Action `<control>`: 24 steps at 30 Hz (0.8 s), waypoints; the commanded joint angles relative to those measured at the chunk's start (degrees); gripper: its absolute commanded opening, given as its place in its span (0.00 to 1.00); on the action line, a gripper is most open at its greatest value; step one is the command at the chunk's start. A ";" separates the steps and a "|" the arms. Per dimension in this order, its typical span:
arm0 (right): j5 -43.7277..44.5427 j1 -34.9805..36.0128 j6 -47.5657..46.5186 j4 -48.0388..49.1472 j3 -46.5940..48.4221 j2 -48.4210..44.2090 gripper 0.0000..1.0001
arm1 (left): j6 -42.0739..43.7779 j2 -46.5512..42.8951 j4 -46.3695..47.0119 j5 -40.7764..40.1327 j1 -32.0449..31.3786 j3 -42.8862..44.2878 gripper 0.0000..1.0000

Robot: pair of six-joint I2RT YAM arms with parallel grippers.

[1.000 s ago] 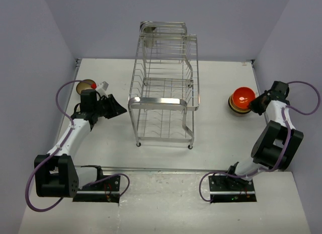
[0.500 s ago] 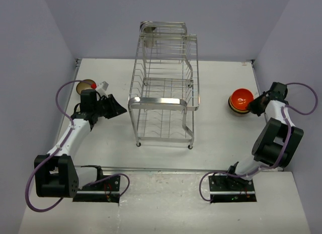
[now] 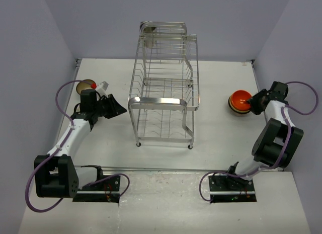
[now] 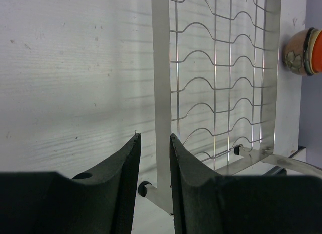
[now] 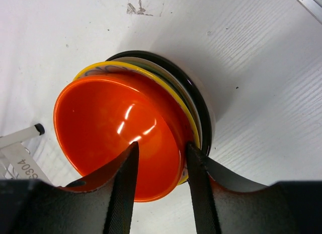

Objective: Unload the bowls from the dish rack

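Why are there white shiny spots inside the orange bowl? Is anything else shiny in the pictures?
Right wrist view: the white streaks inside the glossy bright orange-red round bowl are reflected light, sharp and in focus. Left wrist view: the tall chrome wire dish rack gleams in thin bright lines along its wires. Top view: its front bar shines pale, with no blur.

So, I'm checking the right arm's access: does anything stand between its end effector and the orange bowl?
Nothing visible does. The right end effector straddles the orange bowl's near rim, one finger inside, one outside, jaws apart. That bowl sits nested on the yellow-rimmed bowl; the dish rack stands apart from the stack.
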 commanded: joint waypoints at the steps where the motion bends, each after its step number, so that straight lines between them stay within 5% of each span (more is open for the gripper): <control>1: -1.37 -0.02 -0.27 1.35 -0.10 -3.00 0.45 | -0.03 -1.45 1.78 -0.38 -0.26 -0.03 0.31; 10: 1.88 2.43 -1.41 -1.55 1.47 -15.11 0.51 | -0.21 -1.62 2.13 -0.91 -0.26 -0.64 0.31; 13: 2.85 4.36 -2.03 -3.22 1.92 -19.85 0.64 | -0.21 -1.62 2.13 -1.34 -0.26 -0.47 0.31; 17: 4.43 8.57 -3.43 -3.58 1.04 -26.37 0.99 | -0.12 -1.98 2.05 -2.31 -0.26 -0.29 0.31; 24: 2.42 15.35 -5.37 -4.01 -2.56 -33.23 0.99 | 0.85 -2.77 0.73 -5.12 -0.26 0.85 0.39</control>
